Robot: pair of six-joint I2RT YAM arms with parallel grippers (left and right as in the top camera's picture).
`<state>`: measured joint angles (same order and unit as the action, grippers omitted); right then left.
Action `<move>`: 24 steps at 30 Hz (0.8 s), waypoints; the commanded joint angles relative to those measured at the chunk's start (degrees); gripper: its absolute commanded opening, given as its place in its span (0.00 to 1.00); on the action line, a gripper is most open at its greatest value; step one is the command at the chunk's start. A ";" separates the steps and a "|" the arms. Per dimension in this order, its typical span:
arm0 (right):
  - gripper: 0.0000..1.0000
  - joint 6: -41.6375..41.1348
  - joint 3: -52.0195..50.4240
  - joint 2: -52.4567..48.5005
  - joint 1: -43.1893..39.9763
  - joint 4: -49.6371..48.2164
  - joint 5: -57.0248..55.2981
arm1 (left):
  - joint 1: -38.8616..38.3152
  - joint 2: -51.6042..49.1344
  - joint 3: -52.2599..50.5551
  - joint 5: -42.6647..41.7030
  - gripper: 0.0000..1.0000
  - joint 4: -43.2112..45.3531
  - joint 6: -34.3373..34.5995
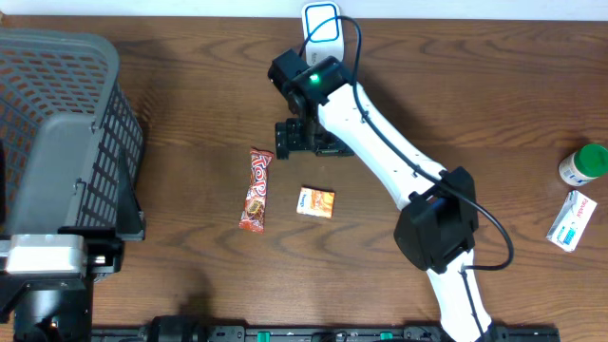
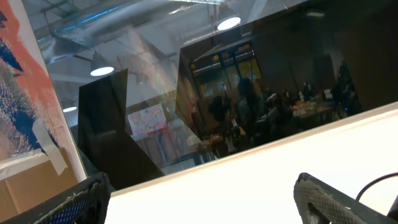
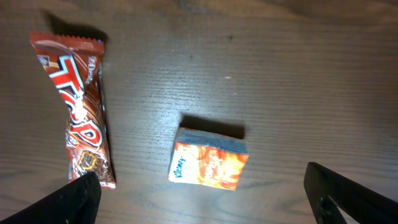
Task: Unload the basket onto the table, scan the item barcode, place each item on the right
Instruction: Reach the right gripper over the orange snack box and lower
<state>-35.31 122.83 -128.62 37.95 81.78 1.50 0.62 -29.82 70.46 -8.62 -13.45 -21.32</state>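
The small orange box (image 1: pixel 315 202) lies flat on the tabletop (image 1: pixel 190 114), near the middle, with its printed face up. No barcode shows on that face, so the code is probably underneath or on an edge. Just to its left lies a red candy bar (image 1: pixel 256 190), close by but not touching. From the right wrist view the box sits low between the fingers, which suggests it is the item to be scanned, though the candy bar could be meant instead.

The right pincer (image 1: pixel 306 141) hangs above the tabletop a little beyond both items, its fingers spread wide and holding nothing. To do this step well, it should come down square over the box and close across the short sides. That keeps it clear of the candy bar and leaves the broad faces bare for turning toward the white scanner (image 1: pixel 322 26) at the far edge.

The left pincer (image 2: pixel 202 186) is spread too, pointing up and away, empty.
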 commanded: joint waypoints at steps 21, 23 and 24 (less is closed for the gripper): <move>0.99 -0.24 -2.54 -6.43 0.72 3.21 2.86 | -0.22 0.42 -0.17 0.28 0.94 0.24 -0.90; 0.99 -0.39 -4.59 -6.43 0.72 2.60 2.89 | -0.22 0.42 -0.17 0.31 0.94 0.24 -0.90; 0.99 -0.90 -5.57 -6.43 0.70 2.58 2.89 | -0.22 0.42 -0.17 0.28 0.94 0.24 -0.90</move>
<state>-35.38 120.03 -134.69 38.17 84.36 5.52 0.62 -29.82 70.46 -8.62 -13.47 -21.34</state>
